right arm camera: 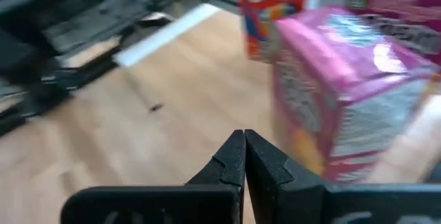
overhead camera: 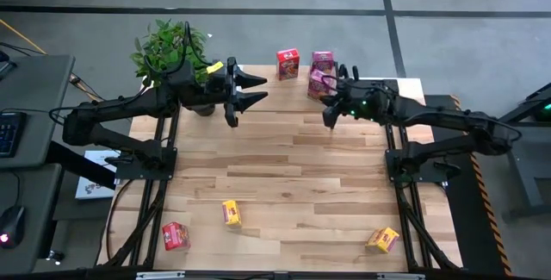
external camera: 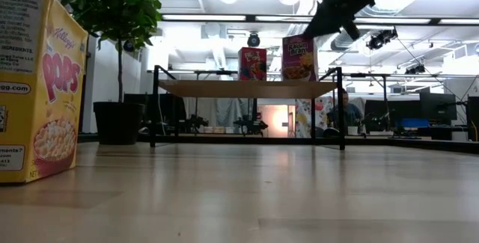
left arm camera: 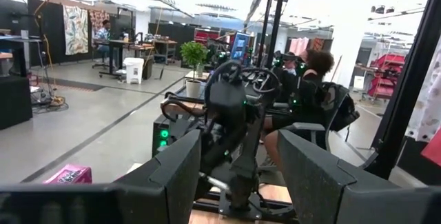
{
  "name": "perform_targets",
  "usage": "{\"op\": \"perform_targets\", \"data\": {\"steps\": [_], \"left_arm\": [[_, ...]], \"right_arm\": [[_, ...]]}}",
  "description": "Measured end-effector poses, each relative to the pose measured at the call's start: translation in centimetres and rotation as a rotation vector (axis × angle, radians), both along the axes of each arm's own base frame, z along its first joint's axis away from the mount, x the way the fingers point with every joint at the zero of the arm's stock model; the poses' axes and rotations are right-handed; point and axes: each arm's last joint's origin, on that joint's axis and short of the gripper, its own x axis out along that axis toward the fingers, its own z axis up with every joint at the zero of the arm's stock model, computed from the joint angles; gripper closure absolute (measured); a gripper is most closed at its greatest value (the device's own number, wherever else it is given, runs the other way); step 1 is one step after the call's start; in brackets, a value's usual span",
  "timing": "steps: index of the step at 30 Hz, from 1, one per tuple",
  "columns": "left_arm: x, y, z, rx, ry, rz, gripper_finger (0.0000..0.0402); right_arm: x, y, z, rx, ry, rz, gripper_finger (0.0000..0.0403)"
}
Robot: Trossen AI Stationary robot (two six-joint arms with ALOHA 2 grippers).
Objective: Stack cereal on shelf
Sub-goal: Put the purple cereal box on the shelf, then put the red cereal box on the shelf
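Cereal is split into two lots, and the shelf (overhead camera: 379, 86) at the middle of the table's far edge is my landmark. On it stand a red box (overhead camera: 287, 64) near its middle, a pink box (overhead camera: 322, 60) beside that, and a second pink box (overhead camera: 319, 84) toward the near edge of the shelf, which looks tilted from above. Well away from the shelf, along the table's near edge, lie another red box (overhead camera: 175, 235), a yellow box (overhead camera: 231, 214) and a second yellow box (overhead camera: 383, 239) off to the right.

My right hand (overhead camera: 330, 123) hangs just off the shelf's near edge, right beside the tilted pink box, its fingers pressed together with nothing between them. My left hand (overhead camera: 256, 90) floats off the shelf's left side, near the plant (overhead camera: 168, 49), fingers parted and empty.

Trouble, as I judge it, sits closest to my right hand. It is so near the pink box that a careless swing away could clip it and knock it off the shelf, or push it into the box behind. If that box is already leaning, a light brush might be enough. Reaching for the far boxes, either arm could sweep the shelf's edge. Closed fingers must also open before any pick-up, or I will just shove a box along the table.
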Motion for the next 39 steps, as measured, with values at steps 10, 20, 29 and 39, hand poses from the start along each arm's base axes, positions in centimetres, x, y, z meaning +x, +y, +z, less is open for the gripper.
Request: {"op": "perform_targets", "data": {"steps": [10,20,29,39], "left_arm": [[0.0,0.0,0.0,0.017,0.005,0.002,0.0220],[0.0,0.0,0.0,0.014,0.006,0.002,0.0220],[-0.1,0.7,-0.2,-0.053,0.008,0.155,0.0220],[2.4,3.9,-5.5,-0.278,0.316,0.258,0.0376]], "right_arm": [[0.0,-1.1,-0.8,-0.015,0.055,-0.121,0.0403],[-0.5,-1.9,-1.0,-0.031,0.101,-0.175,0.0403],[-2.0,-0.9,0.9,0.005,0.073,-0.044,0.0403],[-5.0,0.2,3.6,-0.026,-0.014,-0.036,0.0403]]}}
